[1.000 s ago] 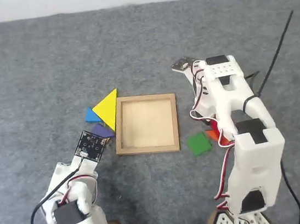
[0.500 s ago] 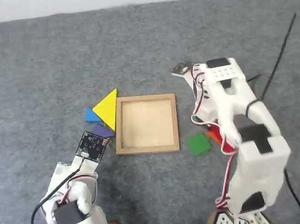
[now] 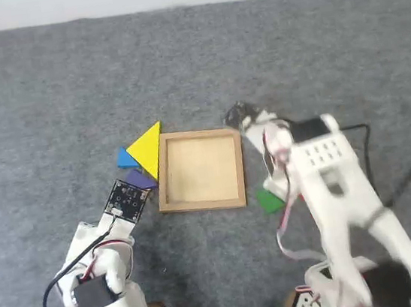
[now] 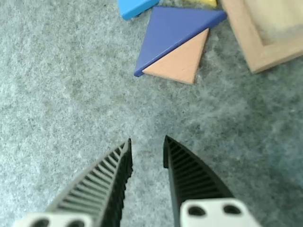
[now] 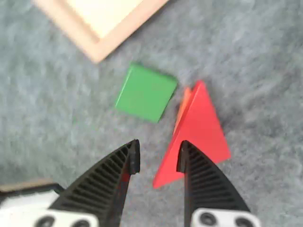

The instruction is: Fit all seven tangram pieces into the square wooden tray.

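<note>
The tray (image 3: 194, 134) holds nothing, so I judge the job barely begun: every piece is left to place. Just beside the tray's left rim lie the yellow triangle (image 3: 149, 147), the blue piece (image 3: 125, 159) and the purple triangle (image 4: 175, 28). Off the tray's near right corner sits the green square (image 5: 146, 93), and past it the red triangle (image 5: 196, 130) lies over an orange piece (image 5: 182, 108), probably a small triangle, though most of it is covered. My right gripper (image 5: 157, 153) hangs over the red triangle's edge, jaws apart and empty. My left gripper (image 4: 147, 151) hovers near the purple triangle, farther from the tray, jaws slightly parted, gripping nothing.
</note>
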Tool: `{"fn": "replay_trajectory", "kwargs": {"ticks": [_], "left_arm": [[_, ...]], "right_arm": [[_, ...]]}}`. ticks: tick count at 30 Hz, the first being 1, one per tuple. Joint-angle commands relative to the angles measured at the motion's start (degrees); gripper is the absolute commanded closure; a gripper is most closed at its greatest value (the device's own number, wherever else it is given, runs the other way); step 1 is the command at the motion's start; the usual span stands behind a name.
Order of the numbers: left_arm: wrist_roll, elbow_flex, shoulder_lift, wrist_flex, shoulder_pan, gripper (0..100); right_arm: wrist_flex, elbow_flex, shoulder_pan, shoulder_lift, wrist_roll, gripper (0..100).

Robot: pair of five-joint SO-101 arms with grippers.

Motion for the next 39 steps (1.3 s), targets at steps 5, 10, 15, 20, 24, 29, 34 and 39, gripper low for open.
{"fn": "replay_trajectory", "kwargs": {"ticks": [5, 10, 15, 20, 24, 29, 34, 39], "left_arm": [[-0.3, -0.9, -1.1, 0.5, -0.4, 88], [-0.3, -0.9, -1.1, 0.5, -0.4, 88], [-0.3, -0.9, -1.1, 0.5, -0.4, 88], [-0.3, -0.9, -1.1, 0.5, -0.4, 88], [-0.3, -0.9, -1.1, 0.5, -0.4, 88], [-0.3, -0.9, -1.1, 0.5, -0.4, 88], [-0.3, -0.9, -1.1, 0.5, -0.4, 88], [-0.4, -0.9, -1.1, 0.5, -0.4, 88]], "right_arm": [[1.0, 24.7, 4.7, -33.0, 24.4, 60.1], [-6.1, 39.6, 7.7, -47.3, 32.1, 47.6], [-20.5, 51.8, 16.7, -50.6, 41.8, 47.6], [-31.3, 57.2, 22.2, -50.6, 47.7, 47.6], [-34.9, 59.2, 22.1, -51.0, 49.4, 47.6], [-37.0, 59.5, 22.3, -50.7, 52.8, 48.6], [-35.6, 59.6, 23.1, -51.0, 52.9, 63.4], [-34.2, 59.6, 23.3, -51.1, 52.7, 79.4]]}}
